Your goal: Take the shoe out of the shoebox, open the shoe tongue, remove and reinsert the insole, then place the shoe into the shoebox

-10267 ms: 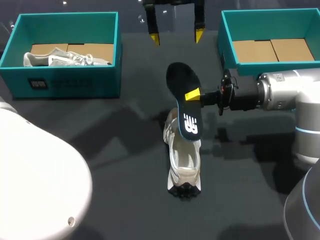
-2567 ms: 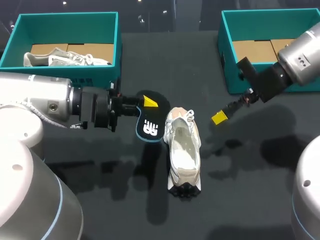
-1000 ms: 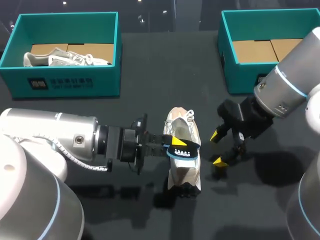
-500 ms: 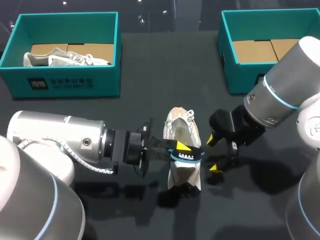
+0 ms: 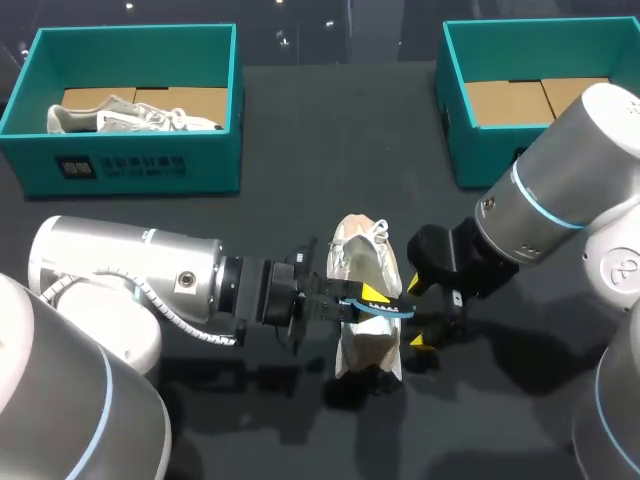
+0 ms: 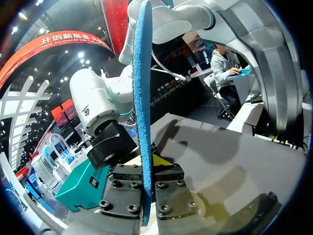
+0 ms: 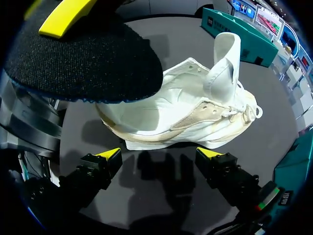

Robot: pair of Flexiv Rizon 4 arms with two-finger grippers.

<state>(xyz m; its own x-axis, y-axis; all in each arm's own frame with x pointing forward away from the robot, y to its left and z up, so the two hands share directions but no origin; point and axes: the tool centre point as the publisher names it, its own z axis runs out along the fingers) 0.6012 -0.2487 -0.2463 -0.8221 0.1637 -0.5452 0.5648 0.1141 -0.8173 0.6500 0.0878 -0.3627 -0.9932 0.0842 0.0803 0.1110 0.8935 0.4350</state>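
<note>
Dark tabletop [image 5: 300, 150], two teal boxes along its far edge. At centre, left gripper [image 5: 368, 299] clamped on the black insole [image 5: 390, 309], with a finger pressed to each flat face. Shows as a blue foam edge standing upright between the fingers in the left wrist view. Hovers just above the white shoe [image 5: 362, 255], over its open mouth, not yet inside. Shoe upright on its sole in the middle of the table, tongue pulled up and clear of the opening.

Right gripper [image 5: 420, 314] spread wide and grasping nothing. Sits low by the shoe's right flank, yellow tips well apart, near the sidewall without visibly touching it.

Farther out, left shoebox [image 5: 135, 165] with a second pale shoe [image 5: 130, 117] lying inside. Right shoebox [image 5: 470, 150] showing brown cardboard on its floor, well apart from the work.

Looks like the reinsertion step, with removal apparently done. Next move probably calls for tilting the insole's front end down into the mouth and sliding it toward the toe. Likely also needs the free gripper closing on the sidewall or heel, to brace the shoe against tipping. Return to a shoebox not yet begun.
</note>
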